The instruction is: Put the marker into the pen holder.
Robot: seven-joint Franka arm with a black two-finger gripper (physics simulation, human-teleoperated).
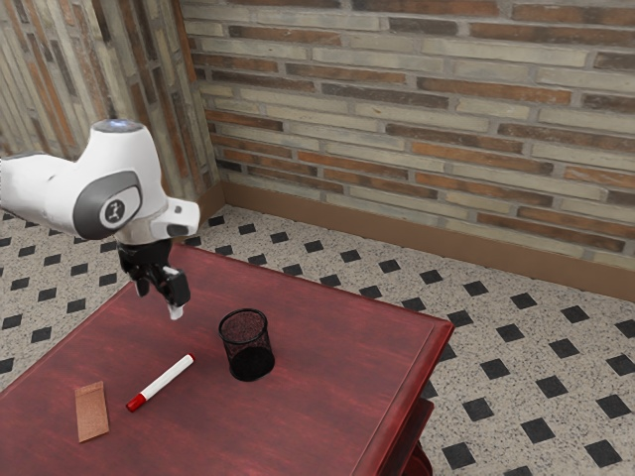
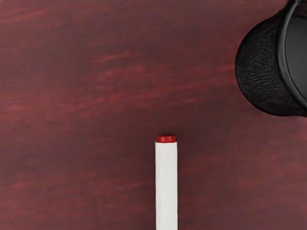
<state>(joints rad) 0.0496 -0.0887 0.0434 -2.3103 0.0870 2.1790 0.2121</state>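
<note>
In the exterior view my gripper (image 1: 160, 299) hangs above the table, its fingers apart with nothing seen between them. The white marker (image 1: 164, 381), red at both ends, lies flat on the tabletop, below the hand and nearer the camera. The black mesh pen holder (image 1: 247, 359) stands upright, to the exterior view's right of the marker and apart from it. In the wrist view the marker (image 2: 166, 187) shows its white barrel and one red end, and part of the pen holder (image 2: 259, 69) is visible.
A flat brown rectangular piece (image 1: 91, 411) lies beside the marker's red-capped end, toward the exterior view's left. The dark red table (image 1: 327, 372) has an edge beyond the pen holder, with tiled floor and a brick wall behind.
</note>
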